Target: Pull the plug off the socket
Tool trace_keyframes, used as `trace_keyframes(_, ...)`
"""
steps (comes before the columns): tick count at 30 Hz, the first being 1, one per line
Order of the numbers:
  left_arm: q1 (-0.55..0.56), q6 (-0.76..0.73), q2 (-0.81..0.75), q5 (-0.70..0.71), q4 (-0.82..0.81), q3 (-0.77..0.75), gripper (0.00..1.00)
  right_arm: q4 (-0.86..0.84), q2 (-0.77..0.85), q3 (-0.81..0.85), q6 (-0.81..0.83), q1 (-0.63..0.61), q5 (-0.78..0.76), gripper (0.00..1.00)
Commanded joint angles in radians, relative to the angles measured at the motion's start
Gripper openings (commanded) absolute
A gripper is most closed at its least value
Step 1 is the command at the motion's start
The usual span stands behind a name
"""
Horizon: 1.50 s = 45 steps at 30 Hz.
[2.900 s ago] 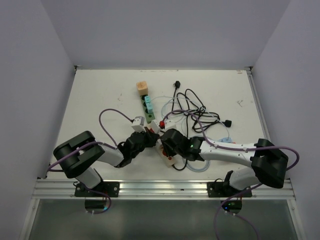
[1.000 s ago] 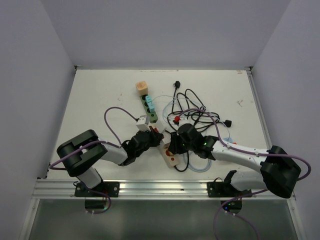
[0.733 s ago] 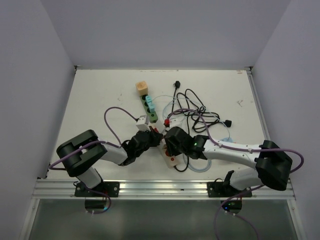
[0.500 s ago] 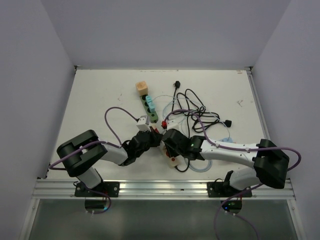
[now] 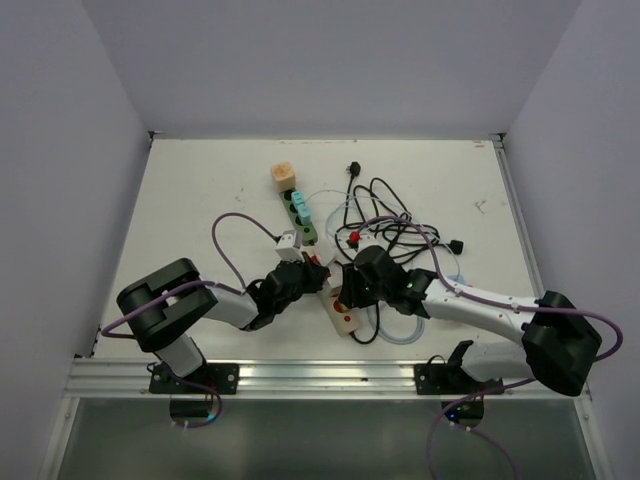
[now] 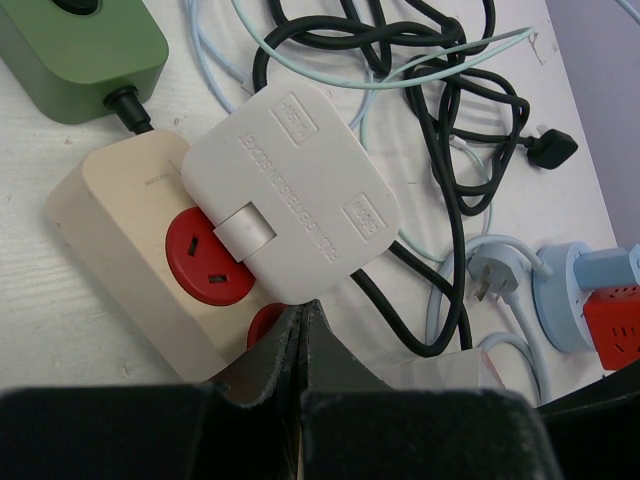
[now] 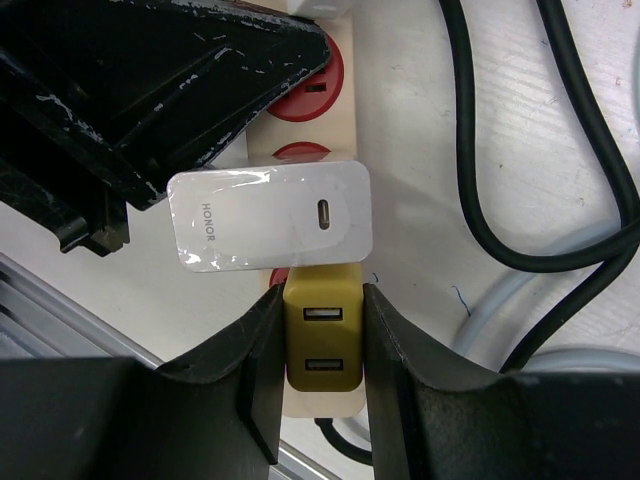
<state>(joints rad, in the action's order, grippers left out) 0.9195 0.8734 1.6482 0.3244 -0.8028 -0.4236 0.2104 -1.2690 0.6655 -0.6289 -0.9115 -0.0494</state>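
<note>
A beige power strip with red sockets lies on the table, also seen from above and in the left wrist view. A yellow two-port USB plug sits over its near end, below a white HONOR charger. My right gripper is shut on the yellow plug, one finger on each side. My left gripper is shut, its tips resting on the strip beside a white adapter. Seen from above, the left gripper and the right gripper meet at the strip.
A green power strip with teal plugs and an orange cube lie behind. Tangled black cables spread to the right, with a pale blue cable nearer. A blue and red socket block lies right of the strip.
My right gripper has shifted slightly right and away from the left gripper compared with half a second ago, still over the strip's near end. The left arm has hardly moved.
</note>
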Motion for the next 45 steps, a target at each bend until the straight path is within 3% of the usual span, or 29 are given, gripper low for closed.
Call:
trace_keyframes(1,0.007,-0.045,0.081,0.039,0.32,0.04,0.0,-0.091,0.019,0.049,-0.057,-0.015,0.111,0.0)
trace_keyframes(11,0.013,-0.045,0.094,0.05,0.346,0.019,0.0,0.129,-0.102,0.264,0.014,-0.211,-0.162,0.0)
trace_keyframes(18,0.015,-0.045,0.091,0.05,0.347,0.019,0.0,0.06,-0.04,0.206,-0.006,-0.187,-0.084,0.0)
trace_keyframes(25,0.016,-0.045,0.093,0.051,0.347,0.02,0.0,-0.097,0.094,0.011,-0.064,0.061,0.207,0.0)
trace_keyframes(31,0.018,-0.045,0.093,0.053,0.349,0.019,0.0,-0.105,0.071,0.023,-0.055,0.068,0.227,0.0)
trace_keyframes(33,0.018,-0.045,0.093,0.053,0.35,0.017,0.0,-0.086,0.056,0.051,-0.043,0.056,0.192,0.0)
trace_keyframes(39,0.021,-0.045,0.102,0.059,0.364,0.005,0.0,0.107,-0.03,0.247,0.029,-0.133,-0.08,0.0)
trace_keyframes(45,0.025,-0.044,0.105,0.064,0.37,0.0,0.0,0.144,-0.092,0.284,0.035,-0.204,-0.13,0.0)
